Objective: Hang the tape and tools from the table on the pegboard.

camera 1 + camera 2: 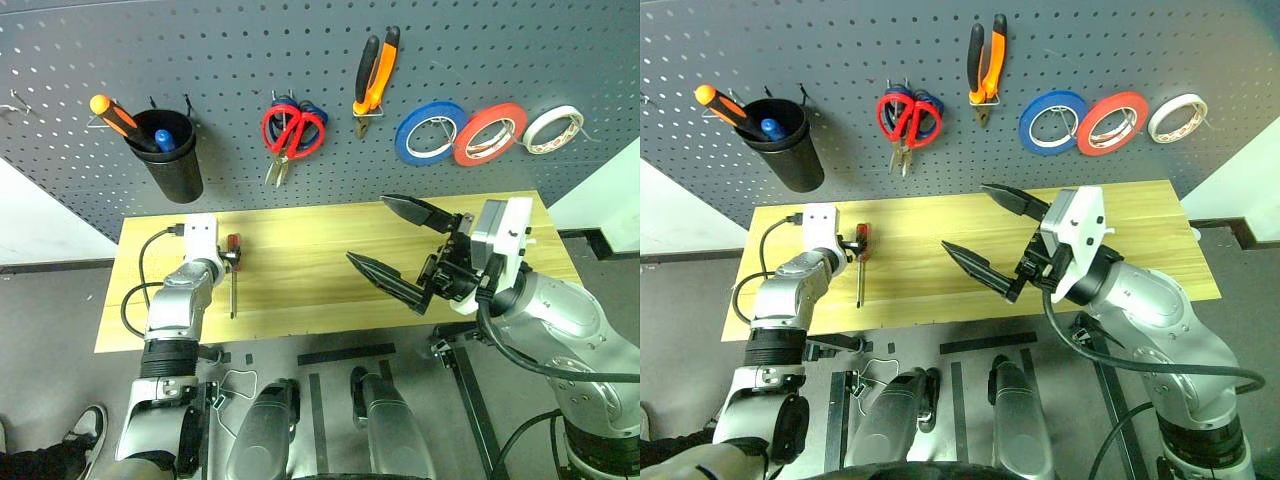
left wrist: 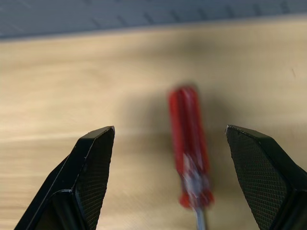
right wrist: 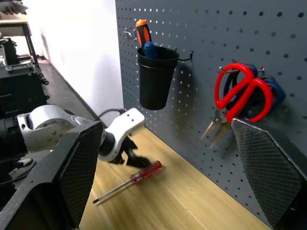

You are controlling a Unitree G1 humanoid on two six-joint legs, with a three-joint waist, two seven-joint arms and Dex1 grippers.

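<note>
The screwdriver [image 1: 233,272] lies flat at the left end of the tabletop [image 1: 330,245], handle toward the pegboard [image 1: 330,60] and shaft toward the near edge, its handle between the partly open fingers of the empty left gripper [image 2: 168,177], while the right gripper [image 1: 395,245], also open and empty, hovers well apart.

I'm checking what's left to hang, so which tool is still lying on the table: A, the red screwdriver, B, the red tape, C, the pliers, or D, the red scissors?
A: the red screwdriver lies flat on the table by the open left gripper, while the red scissors, pliers and red tape already hang on the pegboard.
</note>
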